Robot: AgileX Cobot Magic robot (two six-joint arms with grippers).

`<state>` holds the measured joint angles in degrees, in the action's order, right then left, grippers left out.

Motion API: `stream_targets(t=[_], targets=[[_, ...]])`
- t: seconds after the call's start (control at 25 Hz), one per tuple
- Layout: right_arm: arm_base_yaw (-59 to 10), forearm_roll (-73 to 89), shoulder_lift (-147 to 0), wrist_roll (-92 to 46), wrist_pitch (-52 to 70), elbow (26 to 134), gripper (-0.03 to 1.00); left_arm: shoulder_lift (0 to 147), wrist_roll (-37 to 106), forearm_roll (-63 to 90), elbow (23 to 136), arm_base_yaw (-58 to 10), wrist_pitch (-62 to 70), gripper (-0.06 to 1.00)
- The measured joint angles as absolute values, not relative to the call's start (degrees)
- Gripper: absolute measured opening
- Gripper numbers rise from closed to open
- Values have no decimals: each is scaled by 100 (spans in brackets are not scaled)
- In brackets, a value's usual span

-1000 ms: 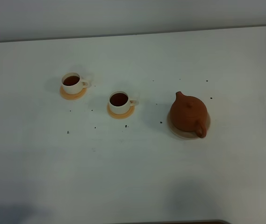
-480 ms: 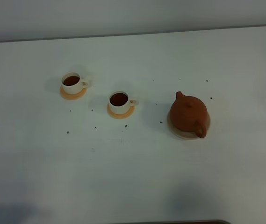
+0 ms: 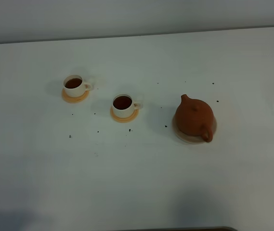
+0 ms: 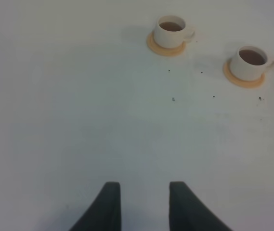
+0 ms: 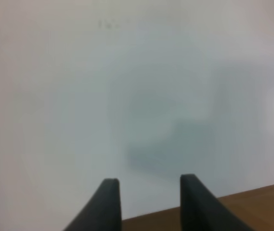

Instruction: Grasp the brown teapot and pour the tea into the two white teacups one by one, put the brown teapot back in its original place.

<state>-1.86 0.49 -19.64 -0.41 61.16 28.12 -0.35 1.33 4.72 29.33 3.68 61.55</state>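
High view: brown teapot [image 3: 193, 119] seated on beige saucer [image 3: 213, 130], handle toward the camera; two white teacups [image 3: 123, 105] dark-filled, apparently poured. Left wrist: left gripper [image 4: 140, 204] parted, empty, cups well ahead. Right wrist: right gripper [image 5: 146, 204] parted, empty, teapot unseen.

Claw [image 4: 145, 207] parted, empty; two filled teacups [image 4: 171, 32] beyond
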Motion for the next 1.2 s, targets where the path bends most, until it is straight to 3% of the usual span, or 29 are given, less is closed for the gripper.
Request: stream_targets(t=[1.2], targets=[[-86, 60, -690, 0, 6119, 2805, 29, -35, 128, 472, 2933, 368, 6155, 25]])
